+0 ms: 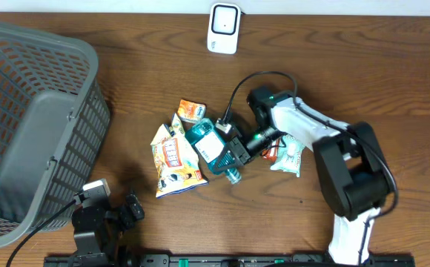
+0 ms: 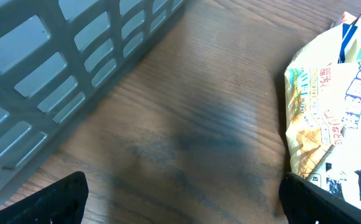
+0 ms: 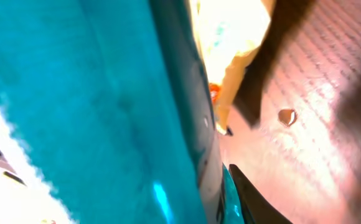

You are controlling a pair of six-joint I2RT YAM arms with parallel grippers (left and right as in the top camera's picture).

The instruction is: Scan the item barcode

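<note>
A teal bottle point(image 1: 209, 147) lies among the packets in the middle of the table. My right gripper point(image 1: 230, 156) is shut on it, low over the pile. In the right wrist view the teal bottle point(image 3: 93, 112) fills most of the frame, and one dark finger point(image 3: 250, 198) presses against its right side; the other finger is hidden behind it. No barcode shows on it. My left gripper point(image 1: 128, 211) sits at the front left, open, its fingers point(image 2: 62, 200) wide apart over bare wood with nothing between them.
A white scanner-like device point(image 1: 224, 27) stands at the back edge. A grey mesh basket point(image 1: 30, 119) takes up the left side; its wall point(image 2: 62, 68) is close to my left gripper. A yellow snack bag point(image 1: 176, 165), an orange packet point(image 1: 192, 110) and a white-green packet point(image 1: 289, 156) surround the bottle.
</note>
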